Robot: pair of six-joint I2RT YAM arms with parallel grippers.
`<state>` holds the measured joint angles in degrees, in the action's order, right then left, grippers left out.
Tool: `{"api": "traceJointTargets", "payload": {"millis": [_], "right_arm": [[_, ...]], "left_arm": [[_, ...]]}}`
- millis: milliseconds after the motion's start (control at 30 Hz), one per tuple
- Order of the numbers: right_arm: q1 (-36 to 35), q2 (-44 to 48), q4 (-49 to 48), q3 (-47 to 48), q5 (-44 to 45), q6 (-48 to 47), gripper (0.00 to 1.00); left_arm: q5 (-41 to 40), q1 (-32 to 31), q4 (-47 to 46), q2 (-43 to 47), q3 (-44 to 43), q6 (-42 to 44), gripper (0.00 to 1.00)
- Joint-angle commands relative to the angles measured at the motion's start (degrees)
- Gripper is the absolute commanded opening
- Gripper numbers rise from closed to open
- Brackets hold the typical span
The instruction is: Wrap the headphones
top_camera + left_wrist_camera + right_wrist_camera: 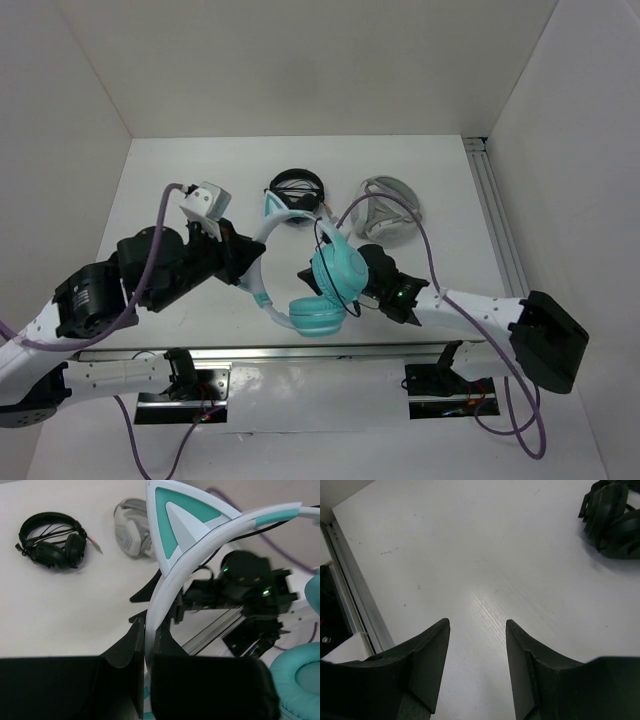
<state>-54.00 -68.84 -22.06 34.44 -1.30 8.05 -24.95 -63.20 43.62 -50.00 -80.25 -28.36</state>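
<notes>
Left gripper: fingers clamped on the pale headband of the headphones, holding them clear of the table. The headphones hang centre-near. Their long axis runs near to far: the headband bows left, and one cat ear points to the far side. One teal cup lies nearest; the other is just right of it. A thin dark cable loops over the right cup. Far centre: black headphones. To their right: grey headset. Right gripper: beside the right cup, fingers apart, only bare table between them in the wrist view.
</notes>
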Motion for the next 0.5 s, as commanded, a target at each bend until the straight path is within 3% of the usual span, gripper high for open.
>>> {"api": "traceJointTargets", "payload": {"millis": [0, 133, 267, 300, 333, 467], "right_arm": [[1.7, -5.1, -17.4, -3.2, -7.0, 3.6, 0.56], [3.0, -11.7, -24.6, -3.8, -8.9, 6.4, 0.56], [3.0, -17.7, -29.4, -5.1, -11.1, 8.1, 0.36], [3.0, -18.8, -30.4, -5.8, -11.8, 8.6, 0.11], [2.5, -20.4, -31.3, -5.8, -11.8, 8.6, 0.06], [0.9, -22.1, -32.7, -6.9, -10.5, 9.3, 0.00]], "left_arm": [[-1.9, -0.3, -11.5, 2.8, -1.1, -6.3, 0.00], [-7.4, -0.3, -10.9, 2.3, -3.0, -8.8, 0.00], [-16.3, -0.3, -7.8, 1.8, -5.4, -13.0, 0.00], [-18.0, -0.3, -6.7, 1.7, -6.1, -14.5, 0.00], [-21.0, -0.3, -5.0, 1.2, -6.1, -15.6, 0.00], [-28.5, -0.3, 0.5, 0.7, -7.2, -21.8, 0.00]]}}
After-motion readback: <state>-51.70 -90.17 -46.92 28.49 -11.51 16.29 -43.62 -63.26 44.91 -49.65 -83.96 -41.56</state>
